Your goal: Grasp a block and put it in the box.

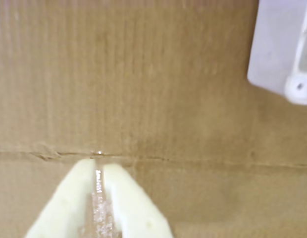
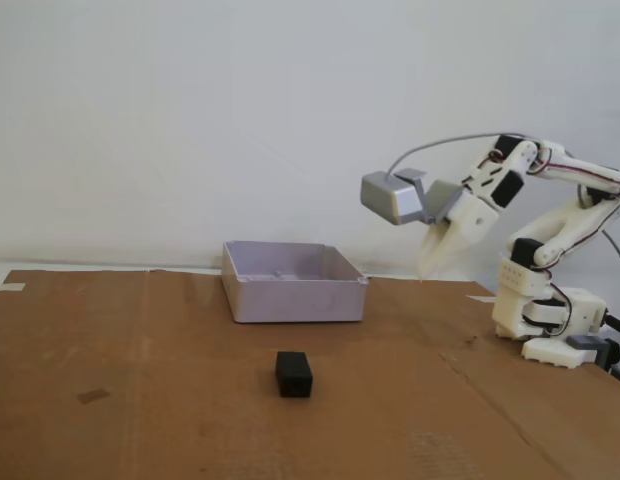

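In the fixed view a small black block [image 2: 293,373] rests on the brown cardboard, in front of the pale lilac-grey box [image 2: 291,283]. My gripper [image 2: 427,268] hangs in the air to the right of the box, well above the cardboard, its cream fingers pressed together and pointing down-left with nothing between them. In the wrist view the gripper [image 1: 98,163] comes up from the bottom edge, shut, over bare cardboard, and a corner of the box [image 1: 280,49] shows at the top right. The block is out of the wrist view.
The cardboard sheet [image 2: 140,400] covers the table, with a fold line [image 1: 193,161] across the wrist view. The arm's white base [image 2: 550,320] stands at the right edge in the fixed view. A grey camera module [image 2: 390,197] sticks out above the gripper.
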Robot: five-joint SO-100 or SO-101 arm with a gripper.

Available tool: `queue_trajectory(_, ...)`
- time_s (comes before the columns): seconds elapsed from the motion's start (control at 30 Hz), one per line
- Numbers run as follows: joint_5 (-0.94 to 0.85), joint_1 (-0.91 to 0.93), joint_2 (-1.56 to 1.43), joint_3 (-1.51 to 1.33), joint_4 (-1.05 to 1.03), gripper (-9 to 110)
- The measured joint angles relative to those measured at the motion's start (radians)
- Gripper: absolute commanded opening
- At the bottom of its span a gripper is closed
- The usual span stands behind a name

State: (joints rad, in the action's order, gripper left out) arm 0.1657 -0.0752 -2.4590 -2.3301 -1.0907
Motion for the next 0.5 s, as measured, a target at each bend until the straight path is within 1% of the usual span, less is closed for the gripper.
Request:
queue_trajectory(0.27, 0.000, 0.000, 0.186, 0.166, 0.000, 1)
queue_trajectory(0.5, 0.000, -0.081, 0.368, 0.293, 0.000, 1)
